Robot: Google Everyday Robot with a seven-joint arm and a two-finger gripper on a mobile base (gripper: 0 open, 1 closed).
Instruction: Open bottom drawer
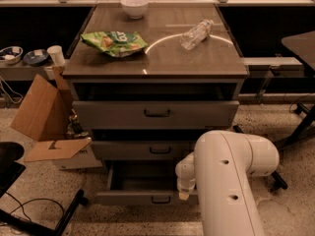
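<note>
White moulded casing covers the robot's arm point(231, 181), which fills the lower right of the camera view. At its left edge a narrow white wrist ends in a small tan tip: this is the gripper point(183, 194). It points downward and sits right at the front panel of the bottom drawer point(128, 198), just to the right of that drawer's small black loop handle point(160, 199). Most of the gripper is hidden by the arm, so whether it is open or closed cannot be told, and it may be touching the panel, though that is not clear.

The bottom drawer is the lowest of three grey metal drawers and has the slimmest front. It stands open, its front well forward of the cabinet, and its plain grey tray point(142, 177) is visible from above. Directly above it is the middle drawer point(128, 150), and above that the tall, wide top drawer point(113, 114), each with a black handle at its centre.

On the brown cabinet top point(167, 58) a green snack bag point(114, 42) lies at the left, a clear plastic bottle point(196, 33) lies on its side at the right, and a white bowl point(135, 6) stands at the back edge.

To the left of the cabinet an open cardboard box point(42, 109) leans on the speckled floor point(44, 181), with a white cup point(56, 55) on a low ledge behind it.
</note>
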